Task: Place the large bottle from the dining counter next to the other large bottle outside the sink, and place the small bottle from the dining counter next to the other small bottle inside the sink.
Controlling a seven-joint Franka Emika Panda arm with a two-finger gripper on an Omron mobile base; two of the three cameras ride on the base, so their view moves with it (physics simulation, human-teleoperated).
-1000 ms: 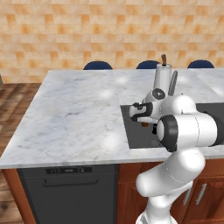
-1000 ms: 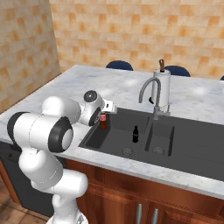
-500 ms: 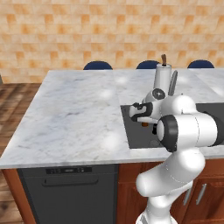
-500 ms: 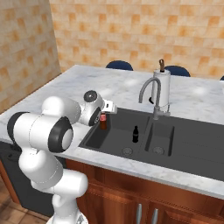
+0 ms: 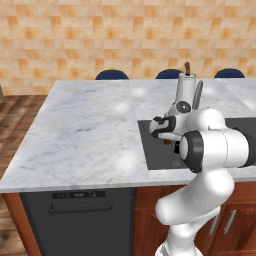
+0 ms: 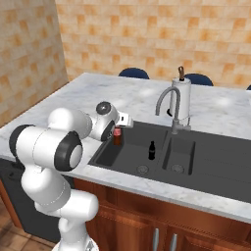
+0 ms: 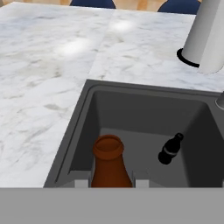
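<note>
My gripper (image 7: 110,183) is shut on the small bottle (image 7: 108,164), brown with a reddish top, low in the left part of the dark sink (image 7: 144,111). Whether its base touches the basin floor I cannot tell. The right base view has the gripper (image 6: 117,135) and this bottle (image 6: 117,138) close to the sink's (image 6: 215,162) left wall. A small black bottle (image 6: 151,150) stands upright in the same basin, right of the held one and apart from it (image 7: 170,149). The tall pale paper towel roll with a brown knob on top stands on the marble behind the faucet (image 6: 168,100).
White marble counter (image 5: 85,130) stretches wide to the left of the sink. Dark blue stools (image 5: 111,75) line its far edge before a tiled wall. A dark appliance front (image 5: 75,220) sits under the counter's near edge. The sink's right basin (image 6: 179,154) holds a drain.
</note>
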